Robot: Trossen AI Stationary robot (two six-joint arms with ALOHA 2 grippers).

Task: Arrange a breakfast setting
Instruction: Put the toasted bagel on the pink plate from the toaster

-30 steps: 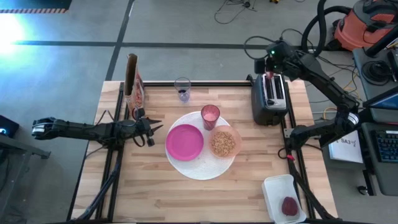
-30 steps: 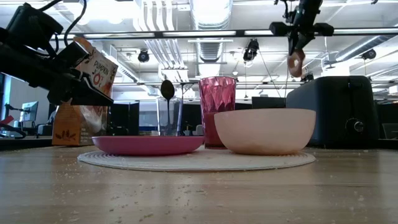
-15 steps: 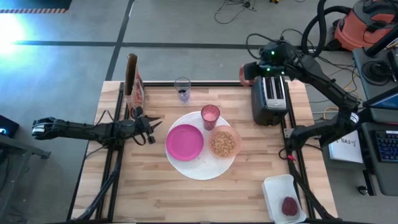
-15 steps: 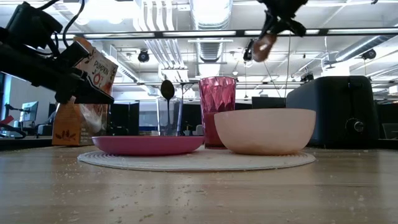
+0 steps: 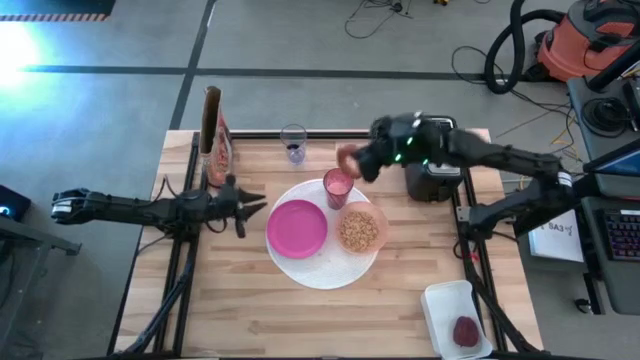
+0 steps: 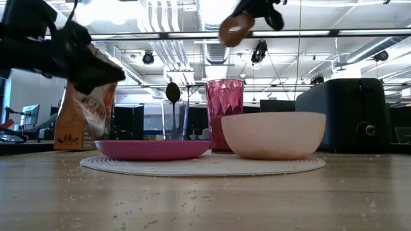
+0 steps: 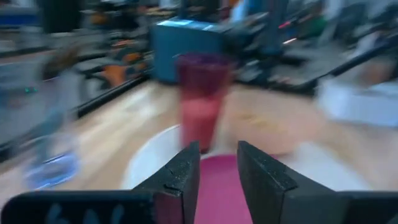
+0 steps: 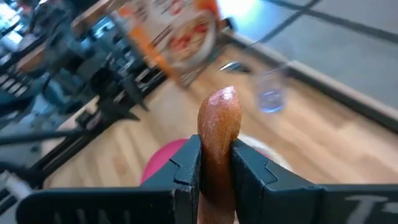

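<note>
My right gripper [image 5: 352, 163] is shut on the round toasted bread [image 8: 219, 127], high above the pink tumbler [image 5: 338, 186]; the bread also shows in the low view [image 6: 235, 29]. The magenta plate [image 5: 297, 228] and the pink bowl [image 5: 360, 230], which holds cereal, rest on the big white disc [image 5: 325, 275]. The tumbler stands at the disc's far edge. The spoon [image 6: 173, 93] stands in a clear glass [image 5: 293, 142]. The dark-red fruit [image 5: 466, 331] lies in a white tray. My left gripper [image 5: 245, 210] is open and empty, left of the plate. My right gripper pinches the bread's upper edge between its two fingers, one on each flat face. The bread stands on edge, sticks out beyond the fingertips, and is lifted clear of everything.
A dark toaster [image 5: 432, 178] stands at the table's far right. A cereal box [image 5: 214, 140] stands at the far left. The white tray [image 5: 452, 318] sits at the near right corner. Bare wood lies along the near side.
My right gripper has carried the bread from above the toaster toward the table's left, to above the tumbler, still shut on it. My left gripper has shifted a little toward the plate.
</note>
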